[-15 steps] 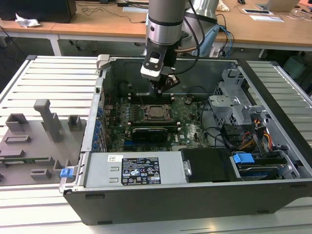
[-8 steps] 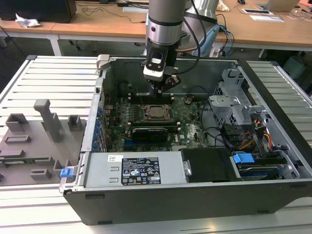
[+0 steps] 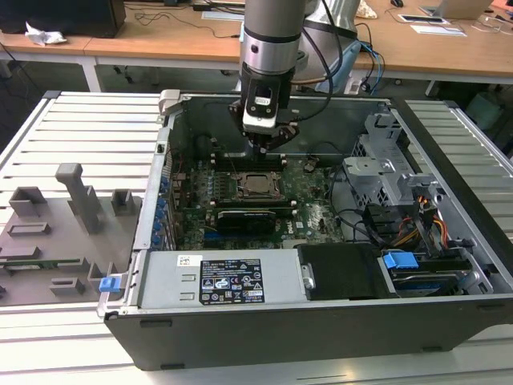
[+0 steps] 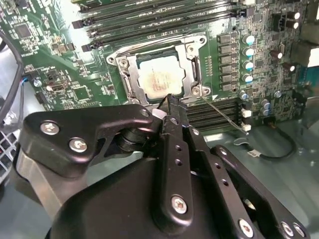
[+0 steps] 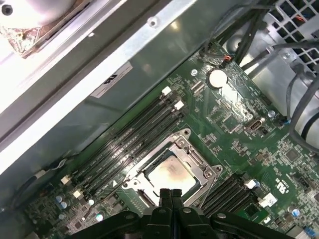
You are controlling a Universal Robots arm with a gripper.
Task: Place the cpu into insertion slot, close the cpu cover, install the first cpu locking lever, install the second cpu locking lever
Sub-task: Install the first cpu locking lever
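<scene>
Matte black two-finger gripper [image 4: 169, 101] on the silver-banded arm [image 3: 271, 40] is down inside the open dark grey sheet-metal PC case [image 3: 321, 333]. Fingers are pressed flat together with nothing visible between them (closed and empty, as far as I can see). Tips hang in the air above the board, short of the socket.

Small flat square cpu with a silver-beige metal top [image 4: 160, 79] lies level in the square black-bordered insertion slot [image 4: 192, 74] on the green motherboard [image 3: 317, 204]. Its top is dull, smooth metal with a faint brownish smear near the middle. The thin grey stamped-metal cpu cover frame [image 4: 127, 74] is down flat around it. The chip top shows through the cut-out, and there are screw heads at the frame corners.

Thin bright wire locking lever [image 4: 224, 113] runs at a slant from the socket corner out over a bank of long black memory slots [image 5: 124, 144].

A row of small silver-topped cylindrical capacitors [image 4: 249, 52] stands just beside the socket. A round shiny coin cell [image 5: 217, 78] sits on the board well apart from it.

In the exterior view the case rests on a ribbed pale metal table [image 3: 80, 120]. Grey plastic fixture blocks [image 3: 76, 192] sit on the exterior view's left.
</scene>
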